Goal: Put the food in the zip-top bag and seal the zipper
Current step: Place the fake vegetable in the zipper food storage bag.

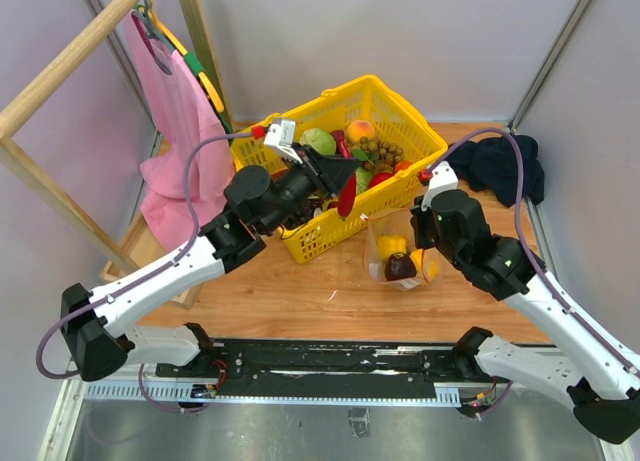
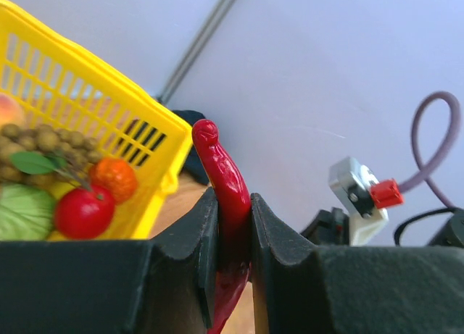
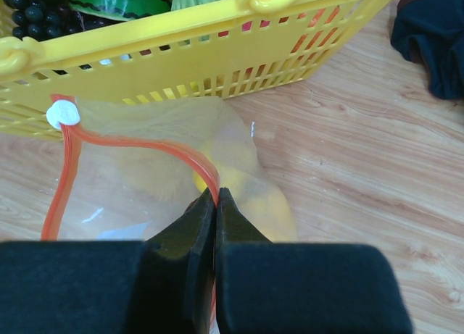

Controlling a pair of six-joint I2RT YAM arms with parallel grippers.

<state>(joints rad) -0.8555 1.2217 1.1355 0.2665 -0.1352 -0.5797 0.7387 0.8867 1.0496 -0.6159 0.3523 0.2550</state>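
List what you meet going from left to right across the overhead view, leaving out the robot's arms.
In order: pink garment → yellow basket → dark cloth. The zip-top bag overlaps the basket sideways, so it is left out.

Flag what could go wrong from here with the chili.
1. The left claw pinches the glossy chili on a narrow band, so it could swivel or slip before the drop.
2. The right claw holds the bag by one spot on the zipper. The limp mouth may sag shut.
3. From above, the chili hangs by the basket wall, not over the bag. An early release would likely miss.
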